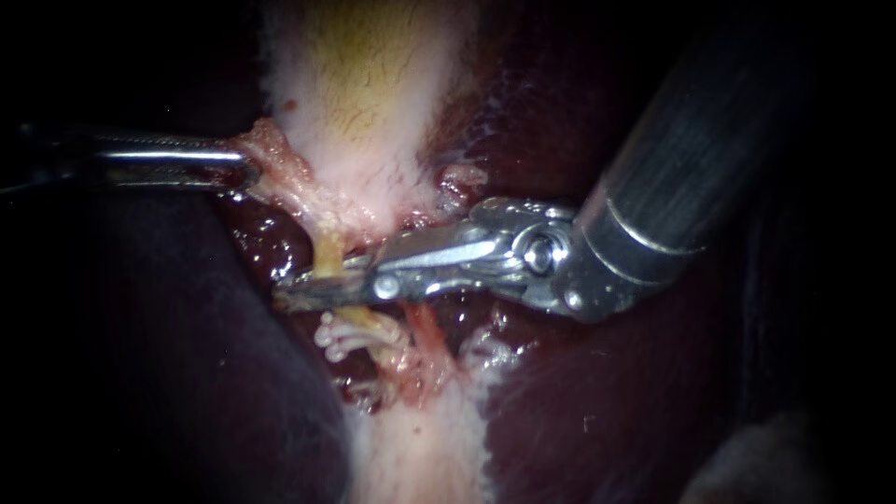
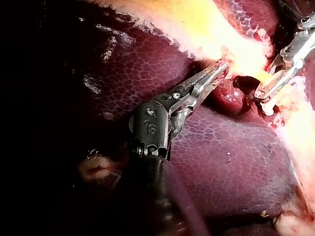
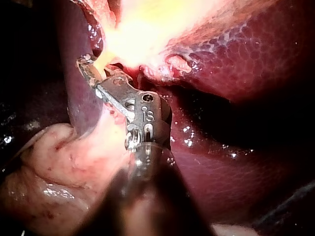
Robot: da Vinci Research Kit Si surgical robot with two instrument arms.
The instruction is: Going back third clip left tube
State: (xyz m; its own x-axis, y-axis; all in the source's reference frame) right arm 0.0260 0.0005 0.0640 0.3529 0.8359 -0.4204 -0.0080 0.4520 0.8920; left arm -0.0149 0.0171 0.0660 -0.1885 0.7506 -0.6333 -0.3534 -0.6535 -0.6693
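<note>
Right instrument [image 1: 291, 291]: jaws slightly apart, straddling left tube [image 1: 329, 254] above white clips [image 1: 338, 338]. Left instrument [image 1: 248, 175] clamped on gallbladder [image 1: 373, 84]. Step judged: retreat; next, back straight off without snagging

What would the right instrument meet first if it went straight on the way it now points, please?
The right instrument lies across the yellowish left tube. Straight beyond that, it would probably meet the dark liver, though depth is unclear.
</note>
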